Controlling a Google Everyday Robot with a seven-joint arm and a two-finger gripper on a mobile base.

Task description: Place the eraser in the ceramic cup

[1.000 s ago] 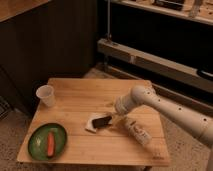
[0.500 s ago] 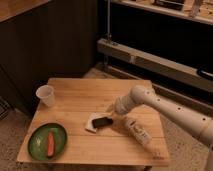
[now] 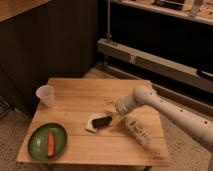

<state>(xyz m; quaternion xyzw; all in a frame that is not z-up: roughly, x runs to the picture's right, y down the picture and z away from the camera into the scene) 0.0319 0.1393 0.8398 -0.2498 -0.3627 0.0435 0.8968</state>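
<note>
The black eraser [image 3: 102, 121] lies flat on a pale beige pad [image 3: 92, 124] near the middle of the wooden table [image 3: 95, 92]. The white ceramic cup [image 3: 45, 95] stands upright at the table's left edge, well apart from the eraser. My gripper [image 3: 113, 117] is at the end of the white arm [image 3: 165, 107], low over the table just right of the eraser and touching or nearly touching its right end.
A white labelled bottle [image 3: 137, 130] lies on its side right of the gripper. A green plate [image 3: 39, 145] holding a carrot [image 3: 50, 143] sits at the front left. Dark shelving and a rail stand behind the table.
The gripper has stayed by the eraser's right end, with only a slight shift. The eraser, pad, cup and bottle have not moved.
</note>
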